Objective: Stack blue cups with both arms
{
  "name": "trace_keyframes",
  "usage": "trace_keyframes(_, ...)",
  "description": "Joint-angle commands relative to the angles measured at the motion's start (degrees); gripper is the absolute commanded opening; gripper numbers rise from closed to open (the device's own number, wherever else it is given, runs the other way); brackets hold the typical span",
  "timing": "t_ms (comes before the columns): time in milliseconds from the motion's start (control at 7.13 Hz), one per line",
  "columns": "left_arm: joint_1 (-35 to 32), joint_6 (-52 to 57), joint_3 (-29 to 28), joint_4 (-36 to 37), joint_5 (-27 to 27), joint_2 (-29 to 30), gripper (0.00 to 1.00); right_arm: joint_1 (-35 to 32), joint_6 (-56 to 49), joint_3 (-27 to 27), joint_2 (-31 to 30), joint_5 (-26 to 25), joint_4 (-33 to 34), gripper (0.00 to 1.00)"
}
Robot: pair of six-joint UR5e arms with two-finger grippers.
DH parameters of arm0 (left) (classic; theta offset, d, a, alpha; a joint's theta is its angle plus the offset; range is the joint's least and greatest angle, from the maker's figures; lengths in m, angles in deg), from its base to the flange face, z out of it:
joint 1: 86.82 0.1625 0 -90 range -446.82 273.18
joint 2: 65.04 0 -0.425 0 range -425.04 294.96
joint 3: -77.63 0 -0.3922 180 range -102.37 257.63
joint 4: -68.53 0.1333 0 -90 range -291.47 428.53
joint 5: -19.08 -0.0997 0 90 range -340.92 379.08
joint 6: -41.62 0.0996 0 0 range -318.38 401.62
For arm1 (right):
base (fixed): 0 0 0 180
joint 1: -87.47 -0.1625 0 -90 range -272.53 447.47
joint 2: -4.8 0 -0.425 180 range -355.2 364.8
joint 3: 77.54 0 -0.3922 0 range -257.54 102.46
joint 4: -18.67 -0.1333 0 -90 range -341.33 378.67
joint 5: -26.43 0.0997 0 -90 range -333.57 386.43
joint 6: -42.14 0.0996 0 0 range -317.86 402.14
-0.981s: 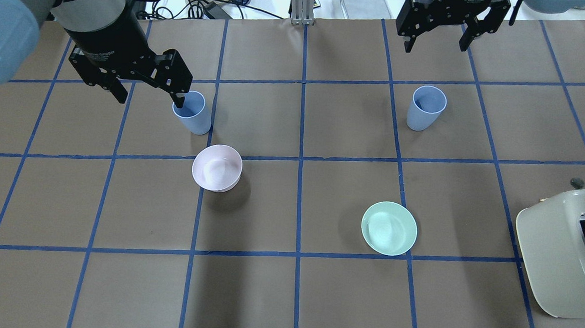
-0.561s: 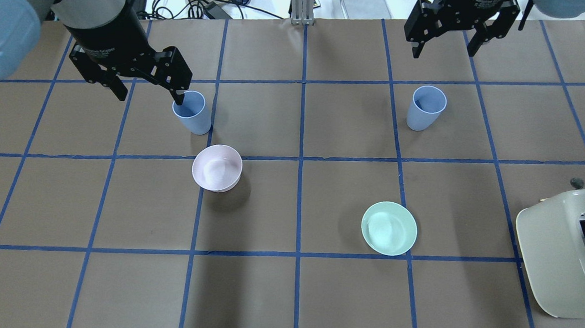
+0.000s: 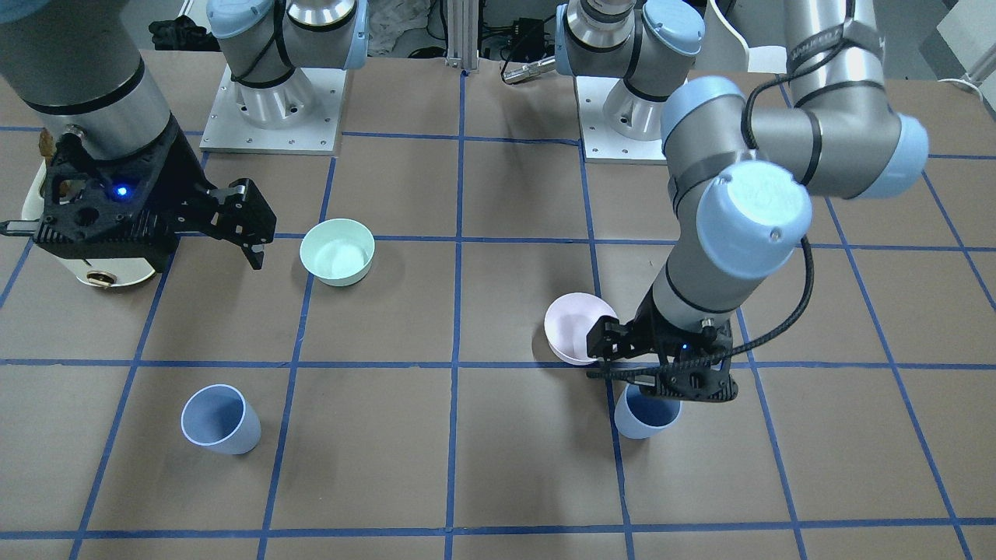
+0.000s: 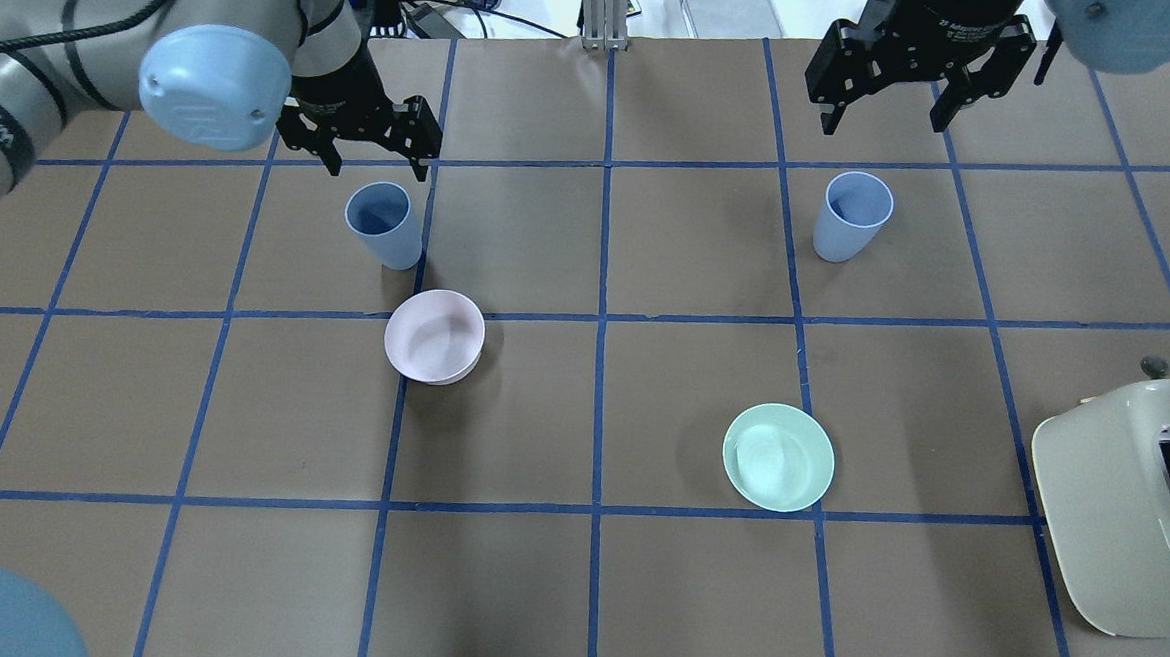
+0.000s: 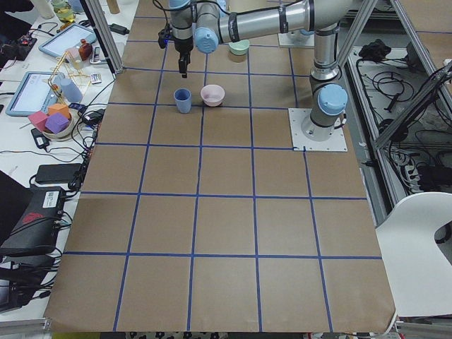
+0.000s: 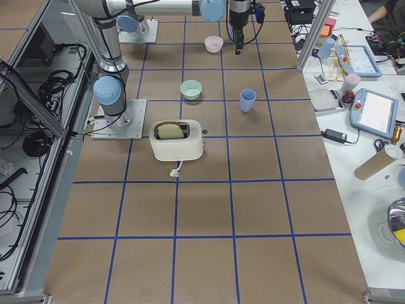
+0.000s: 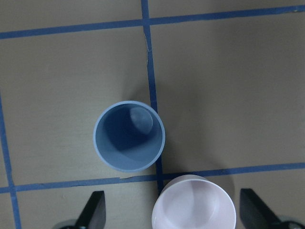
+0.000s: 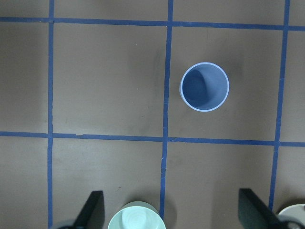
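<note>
Starting nearest on the brown gridded surface (image 4: pixel 571 588): finding a cream toaster (image 4: pixel 1126 507) standing at the right edge. Passing a mint-green bowl (image 4: pixel 779 457) left of it, upright, its near rim over a blue tape line. Reaching next a pale pink bowl (image 4: pixel 434 336), further back on the left half. Coming just beyond it to the left blue cup (image 4: pixel 382 223), standing upright just beside the pink bowl. Spotting the right blue cup (image 4: pixel 854 215) slightly further back, well apart across the surface, upright and alone. Hovering farthest back, above and just past the left blue cup: the left end effector (image 4: pixel 376 167), fingers spread wide, gripping nothing. Hanging beyond the right blue cup: the right end effector (image 4: pixel 884 124), likewise spread, carrying nothing.
</note>
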Motion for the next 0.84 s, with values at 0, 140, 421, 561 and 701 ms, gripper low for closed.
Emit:
trace_keyframes(0,0.0,0.2,1.0,2.0,-0.1,3.2,0.81,0.2,-0.3,0.0,0.1,-0.1,0.0,1.00)
trace_keyframes(140,0.0,0.5,1.3,4.9,0.0,4.5,0.67,0.2,0.0,-0.2,0.0,-0.1,0.0,1.00)
trace_keyframes(421,-0.3,0.8,1.3,6.4,-0.2,5.7,0.10,0.3,-0.2,-0.1,0.0,-0.1,0.0,1.00)
trace_keyframes(561,-0.3,0.9,1.4,6.4,-0.2,5.8,0.00,0.2,-0.2,-0.1,0.0,-0.1,0.0,1.00)
trace_keyframes(701,-0.5,1.2,1.2,6.4,-0.3,5.6,0.00,0.2,0.1,-0.2,0.1,-0.1,0.0,1.00)
